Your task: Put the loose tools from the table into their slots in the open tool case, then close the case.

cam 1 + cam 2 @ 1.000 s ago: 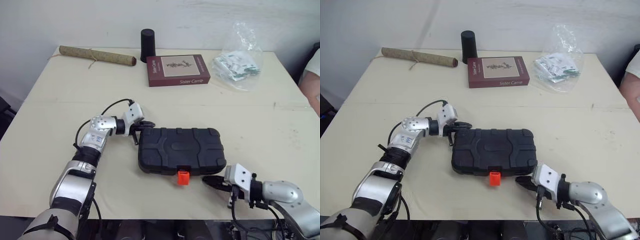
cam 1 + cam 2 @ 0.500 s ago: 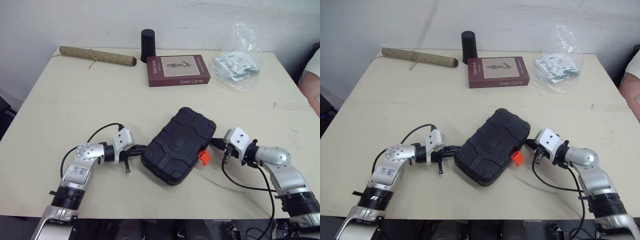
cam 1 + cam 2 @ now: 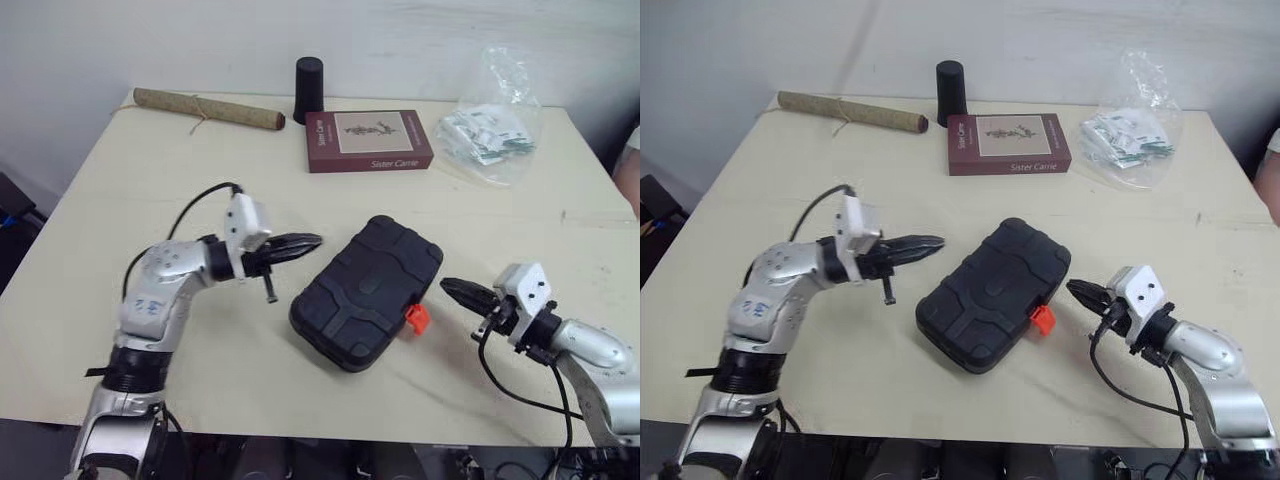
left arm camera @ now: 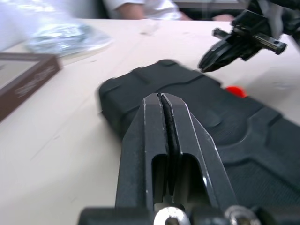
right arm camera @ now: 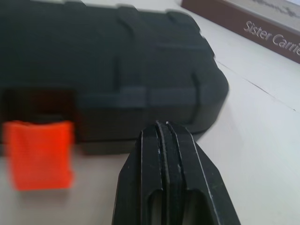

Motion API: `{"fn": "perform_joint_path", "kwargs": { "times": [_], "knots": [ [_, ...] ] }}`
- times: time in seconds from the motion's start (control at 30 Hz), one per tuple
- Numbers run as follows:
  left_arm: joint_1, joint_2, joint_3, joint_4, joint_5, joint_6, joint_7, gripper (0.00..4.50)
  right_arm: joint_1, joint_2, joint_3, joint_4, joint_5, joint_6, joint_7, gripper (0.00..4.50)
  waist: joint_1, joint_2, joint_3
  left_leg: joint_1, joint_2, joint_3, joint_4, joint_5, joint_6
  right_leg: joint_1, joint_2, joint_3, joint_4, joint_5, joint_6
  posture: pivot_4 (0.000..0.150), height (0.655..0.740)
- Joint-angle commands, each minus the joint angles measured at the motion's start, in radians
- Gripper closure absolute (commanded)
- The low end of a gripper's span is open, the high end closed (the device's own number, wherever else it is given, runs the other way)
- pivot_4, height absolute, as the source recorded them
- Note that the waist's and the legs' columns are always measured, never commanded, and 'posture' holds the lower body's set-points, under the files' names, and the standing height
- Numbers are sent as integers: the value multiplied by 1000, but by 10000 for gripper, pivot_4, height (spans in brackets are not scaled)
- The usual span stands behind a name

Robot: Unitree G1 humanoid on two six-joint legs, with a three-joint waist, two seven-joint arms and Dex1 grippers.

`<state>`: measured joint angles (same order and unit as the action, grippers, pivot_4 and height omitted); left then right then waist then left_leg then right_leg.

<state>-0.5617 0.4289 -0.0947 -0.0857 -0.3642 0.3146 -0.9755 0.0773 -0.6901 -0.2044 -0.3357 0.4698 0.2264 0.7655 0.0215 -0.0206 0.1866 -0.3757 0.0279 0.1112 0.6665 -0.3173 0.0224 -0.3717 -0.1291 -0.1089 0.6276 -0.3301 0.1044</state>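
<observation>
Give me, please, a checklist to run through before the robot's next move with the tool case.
1. Tool case lid down: ok.
2. Orange latch fastened: cannot tell.
3. All tools inside: cannot tell, the closed case hides them.
4. Left hand free: ok, shut on nothing, beside the case.
5. Right hand free: ok, shut on nothing, short of the latch.
6. Case square to the robot: not ok, it lies askew.

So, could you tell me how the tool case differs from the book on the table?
The tool case is black with an orange latch; the book is maroon with a pale cover panel. The case lies skewed near the middle; the book sits squarer, toward the far edge. Both lie flat and closed on the table.
</observation>
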Motion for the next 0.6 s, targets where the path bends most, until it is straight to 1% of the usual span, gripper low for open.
{"fn": "perform_joint_path", "kwargs": {
  "times": [0.03,0.13,0.27,0.4,0.6],
  "knots": [
    [-72,-65,-169,120,116,-77,-39,44666,46,2,-8,-197,107,102,-22,45000,2,0,0,0,0,0,0,0,0,0,1,0,0,0,0,1500,7400],
    [-112,-114,-248,245,197,-158,-45,44666,84,-11,23,-252,74,126,-24,45000,1,0,0,0,0,2,-1,0,0,-2,4,0,0,0,0,1500,7400],
    [-150,-213,-272,343,218,-151,0,44666,89,11,63,-258,33,134,-61,45000,3,1,-1,1,0,4,0,0,1,-3,3,0,-1,0,0,1500,7400],
    [-156,-200,-344,384,295,-146,-40,44666,109,-9,99,-211,-48,117,-53,45000,4,1,-1,1,-1,4,0,0,3,-2,1,0,-1,0,0,1500,7400],
    [-119,-176,-344,360,297,-114,-44,44666,181,-52,72,-180,-81,120,-9,45000,1,3,-7,4,0,4,0,-1,3,0,-1,0,-1,0,0,1500,7400]
  ]
}}
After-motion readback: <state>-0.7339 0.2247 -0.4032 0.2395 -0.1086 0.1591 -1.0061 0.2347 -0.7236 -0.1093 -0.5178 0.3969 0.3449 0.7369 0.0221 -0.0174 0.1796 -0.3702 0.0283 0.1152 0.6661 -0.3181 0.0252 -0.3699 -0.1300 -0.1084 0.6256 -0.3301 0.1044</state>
